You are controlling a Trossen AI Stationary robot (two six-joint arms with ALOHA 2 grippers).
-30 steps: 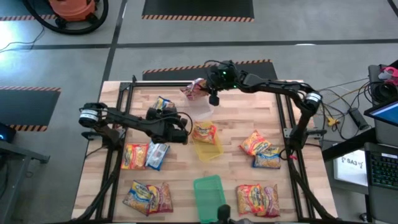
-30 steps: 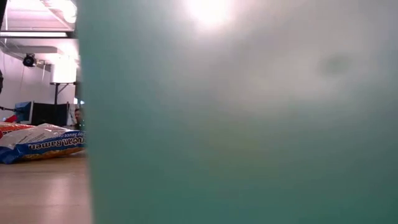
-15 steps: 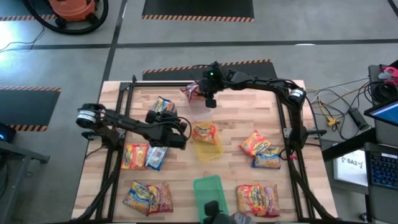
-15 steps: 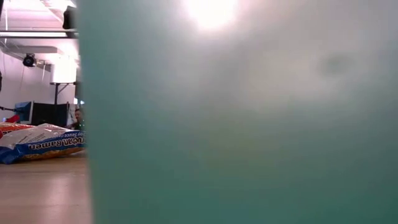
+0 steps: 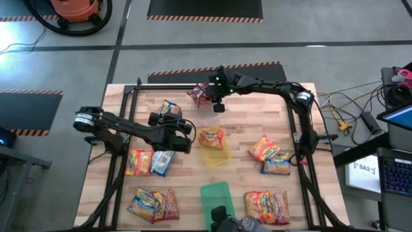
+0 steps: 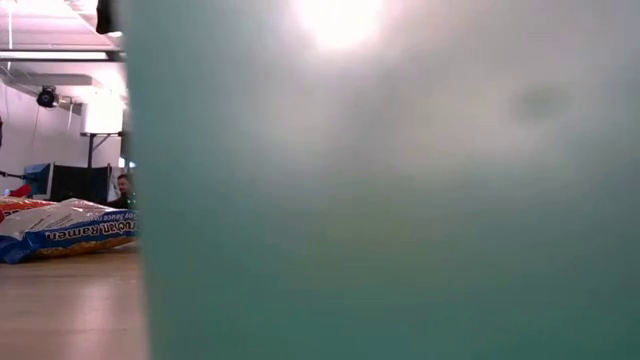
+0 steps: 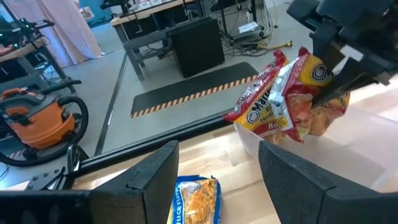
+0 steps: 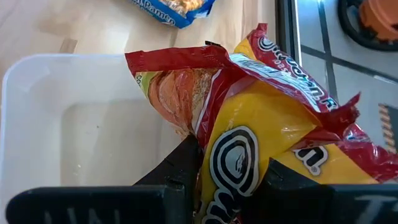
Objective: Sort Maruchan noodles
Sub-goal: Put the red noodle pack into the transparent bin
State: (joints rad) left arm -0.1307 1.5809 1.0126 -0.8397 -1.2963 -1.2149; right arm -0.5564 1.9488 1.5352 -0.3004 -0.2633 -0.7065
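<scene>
Pinching red packet (image 8: 261,124): right claw (image 8: 217,168) | packet tilted over clear tray (image 8: 68,124)

Right arm: reaches from the right side across the far edge of the wooden tabletop (image 5: 244,167), elbow raised.
Right tool (image 5: 217,98): its dark fingers (image 8: 180,163) are clamped on a red-and-yellow crinkly plastic noodle packet (image 8: 261,124), which hangs from it.
Left arm: stretches well above the table from the left side toward the middle.
Left tool (image 5: 183,134): fingers (image 7: 149,174) spread apart, holding nothing.
</scene>
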